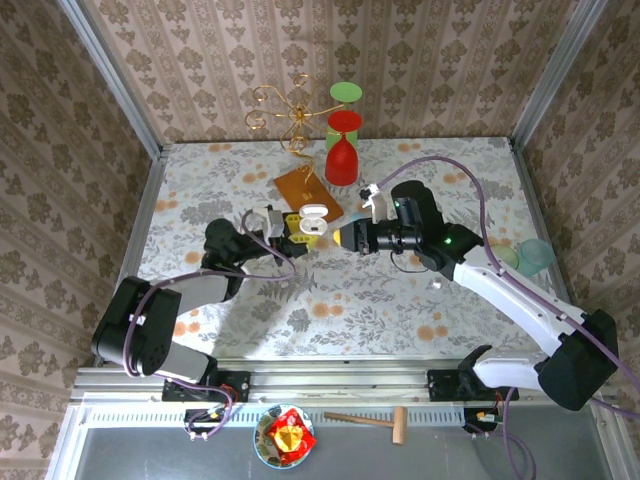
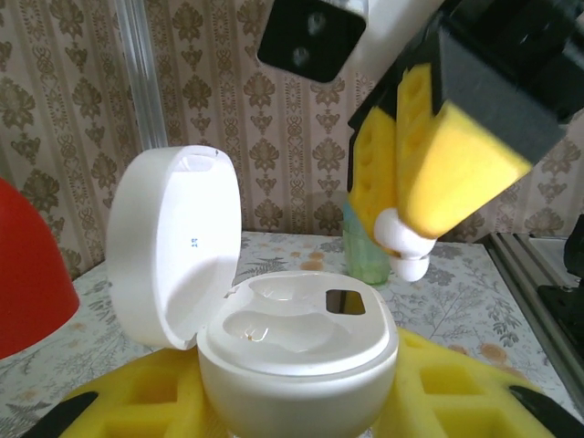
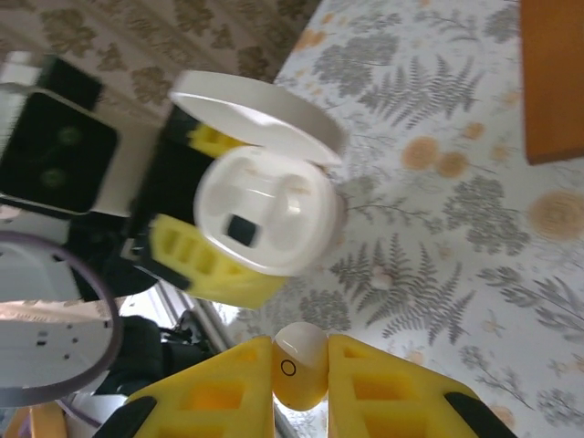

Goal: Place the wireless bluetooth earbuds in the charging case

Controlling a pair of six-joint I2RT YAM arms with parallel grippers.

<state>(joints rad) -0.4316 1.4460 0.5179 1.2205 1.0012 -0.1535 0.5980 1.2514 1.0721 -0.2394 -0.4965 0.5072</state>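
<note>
case (image 2: 292, 351) open, lower centre, clamped by left gripper (image 2: 297, 415) | white earbud (image 2: 402, 248) pinched by right gripper (image 3: 301, 383), upper right of case | advice: earbud is to be aligned over an empty socket (image 2: 269, 330), then lowered gently

The left arm (image 1: 185, 290) bends up from its base and stretches right, toward the middle. The left gripper (image 1: 290, 224) has its yellow fingers (image 2: 137, 401) clamped around the lower half of an open case (image 2: 297, 351). The right arm (image 1: 520, 300) runs from its base up and to the left. The right gripper (image 1: 338, 237) points at the left one, close by but apart, its yellow fingers (image 3: 219, 392) pinching an earbud (image 3: 299, 365) at their tips.
</note>
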